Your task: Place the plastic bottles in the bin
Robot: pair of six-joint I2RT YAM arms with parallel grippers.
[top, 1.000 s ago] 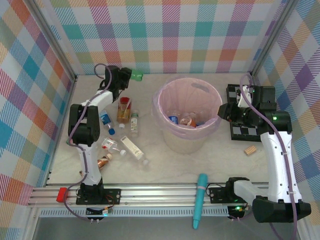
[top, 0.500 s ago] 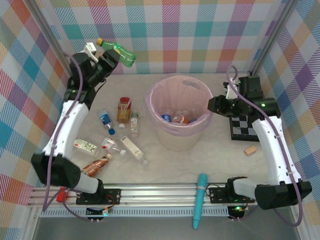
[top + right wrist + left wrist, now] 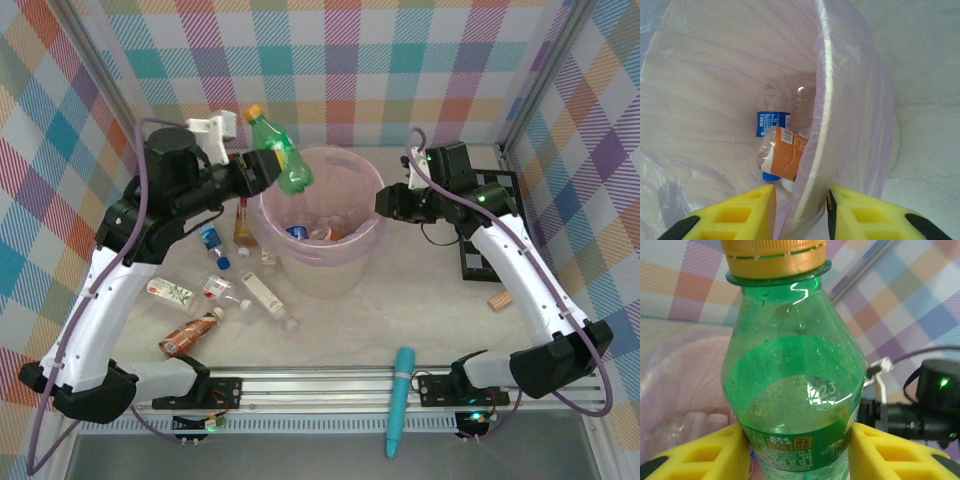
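My left gripper (image 3: 262, 170) is shut on a green plastic bottle (image 3: 287, 158) with an orange cap, held tilted above the left rim of the bin (image 3: 335, 152). In the left wrist view the yellow fingers (image 3: 715, 455) press both sides of the green bottle (image 3: 795, 380). The bin is a pale bucket lined with a pink bag. My right gripper (image 3: 386, 204) is shut on its right rim, and that rim (image 3: 822, 100) passes between the right gripper's (image 3: 801, 210) pads. Inside lie a blue-labelled bottle (image 3: 772, 122) and an orange-labelled one (image 3: 785, 155). Several bottles (image 3: 222, 290) lie on the table left of the bin.
A copper-brown bottle (image 3: 192, 335) lies near the left arm's base. A teal tube (image 3: 400, 398) rests across the front rail. A checkered board (image 3: 478, 255) and a small wooden piece (image 3: 500, 299) sit at the right. Plaid walls close in three sides.
The left arm has carried the green bottle from the back-left corner to above the bin's left rim. The bin has slid leftward with the right gripper on its rim.
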